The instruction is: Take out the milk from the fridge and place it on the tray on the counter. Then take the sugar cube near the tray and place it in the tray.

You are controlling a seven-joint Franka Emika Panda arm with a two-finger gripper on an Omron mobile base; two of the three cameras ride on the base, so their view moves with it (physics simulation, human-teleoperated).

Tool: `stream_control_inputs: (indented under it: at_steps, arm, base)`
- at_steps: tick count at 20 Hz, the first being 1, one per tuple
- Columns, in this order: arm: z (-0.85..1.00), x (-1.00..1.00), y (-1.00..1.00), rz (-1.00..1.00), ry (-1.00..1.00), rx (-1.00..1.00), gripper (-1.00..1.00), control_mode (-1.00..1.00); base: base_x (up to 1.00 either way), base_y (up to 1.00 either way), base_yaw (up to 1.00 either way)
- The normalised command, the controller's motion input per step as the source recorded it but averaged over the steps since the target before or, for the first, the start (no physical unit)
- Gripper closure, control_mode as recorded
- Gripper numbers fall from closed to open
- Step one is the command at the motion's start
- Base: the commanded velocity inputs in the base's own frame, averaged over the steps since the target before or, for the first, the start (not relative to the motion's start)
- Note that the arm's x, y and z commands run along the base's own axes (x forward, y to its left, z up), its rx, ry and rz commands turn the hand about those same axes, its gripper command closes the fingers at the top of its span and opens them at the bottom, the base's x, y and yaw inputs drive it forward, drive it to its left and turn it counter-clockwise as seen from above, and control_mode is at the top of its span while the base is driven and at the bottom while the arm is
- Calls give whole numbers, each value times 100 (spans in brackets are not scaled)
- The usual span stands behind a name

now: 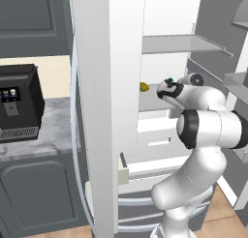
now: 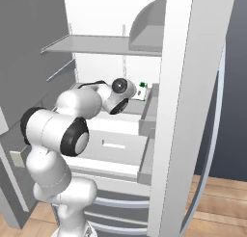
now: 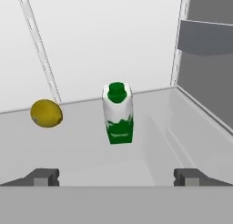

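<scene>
Milk [image 3: 118, 113]: one carton, one lemon [image 3: 46, 113], open pincer [image 3: 116, 176] apart.

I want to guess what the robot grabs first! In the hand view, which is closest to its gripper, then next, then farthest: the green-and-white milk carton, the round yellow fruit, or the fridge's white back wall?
1. Green-and-white milk carton, straight ahead of the open gripper.
2. Round yellow fruit, off to the left, farther back.
3. Fridge's white back wall, behind both.

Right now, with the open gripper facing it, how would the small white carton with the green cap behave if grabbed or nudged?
The small white carton with the green cap stands upright, taller than wide, on the pale grey fridge shelf, so a push near its top would probably tip it. Its flat sides likely suit the open gripper. The round yellow fruit beside it would probably roll instead.
</scene>
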Motion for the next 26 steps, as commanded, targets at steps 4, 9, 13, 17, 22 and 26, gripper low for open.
stream_control_inputs:
  at_steps: [4, 9, 13, 17, 22, 26]
  arm:
    - [0, 14, 0, 0, -3, 0, -100, -100]
    - [-7, 21, -19, 5, 0, 5, -100, -100]
    - [-8, 22, -28, 9, -5, 7, -100, -100]
    - [-6, 27, -16, 6, -2, 3, -100, -100]
    - [-16, 12, -15, 5, -2, 1, -100, -100]
    - [-6, 10, 0, 0, 0, 0, -100, -100]
  base:
    - [0, 0, 0]
    - [0, 0, 0]
    - [0, 0, 0]
    - [0, 0, 0]
    - [0, 0, 0]
    - [0, 0, 0]
